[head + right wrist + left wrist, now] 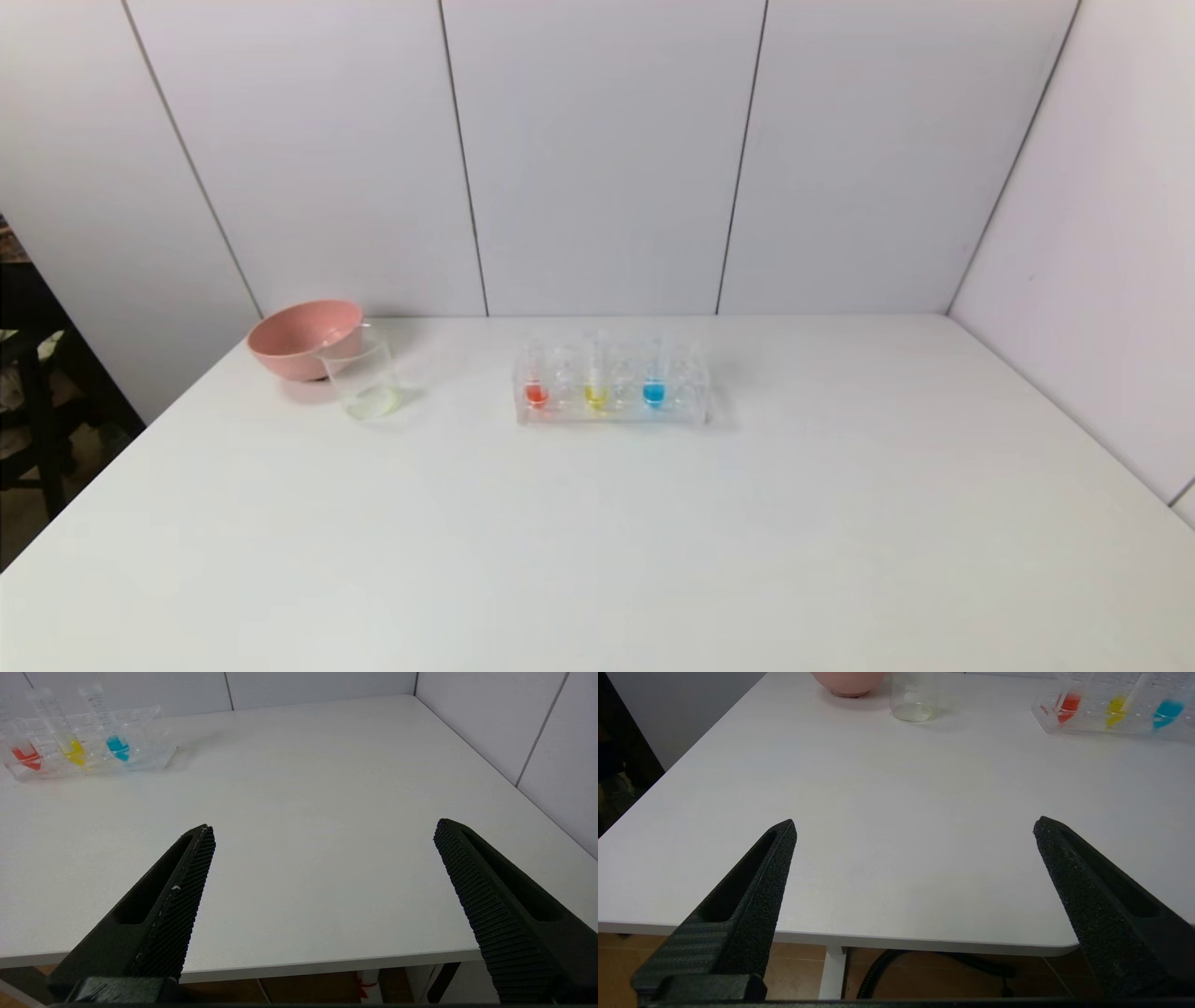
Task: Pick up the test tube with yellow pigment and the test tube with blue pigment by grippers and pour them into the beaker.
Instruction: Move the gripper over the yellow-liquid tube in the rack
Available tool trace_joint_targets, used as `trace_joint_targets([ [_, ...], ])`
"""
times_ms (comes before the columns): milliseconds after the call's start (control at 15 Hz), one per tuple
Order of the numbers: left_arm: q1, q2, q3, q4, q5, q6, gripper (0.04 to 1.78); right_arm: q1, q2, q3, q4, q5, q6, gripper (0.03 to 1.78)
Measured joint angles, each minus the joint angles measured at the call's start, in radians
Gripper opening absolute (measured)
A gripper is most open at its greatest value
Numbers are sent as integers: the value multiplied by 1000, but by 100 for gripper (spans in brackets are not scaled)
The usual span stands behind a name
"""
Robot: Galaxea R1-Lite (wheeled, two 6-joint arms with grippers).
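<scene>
From the head view, the big white table (597, 541) holds a clear plastic rack with many holes (611, 387) near the middle; three thin glass tubes stand in it in a row; the test tube with orange-red liquid (536, 385) is on the robot's left, the test tube with yellow pigment (596, 385) is in the middle, and the test tube with blue pigment (653, 383) is on the right; well off to the left stands the small clear glass beaker (366, 381), just in front of the round pink bowl (306, 338) and partly covering it; no arm shows in this view.

The left wrist view shows what the head view does not: the black left gripper (915, 828), with its two fingers spread wide and nothing between them; it hangs at the near edge of the table, well apart from everything; far ahead stand the beaker (913, 701), the bottom of the pink bowl (847, 682), and the rack (1111, 716) with its three colours; under the table edge a brown floor and a black cable (924, 963) show.

The right wrist view shows the black right gripper (322, 828), also spread wide and holding nothing, at the near edge of the table; the rack (88, 746) sits far off with the blue tube (117, 746) nearest this gripper; the beaker and bowl are out of this view; a grey panelled wall (514, 728) stands beside the table.
</scene>
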Motion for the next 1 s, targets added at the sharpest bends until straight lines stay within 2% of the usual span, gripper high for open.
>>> trace_joint_targets([
  [1000, 0, 0, 0, 0, 0, 0, 177, 0, 0, 0, 1, 0, 0, 171],
])
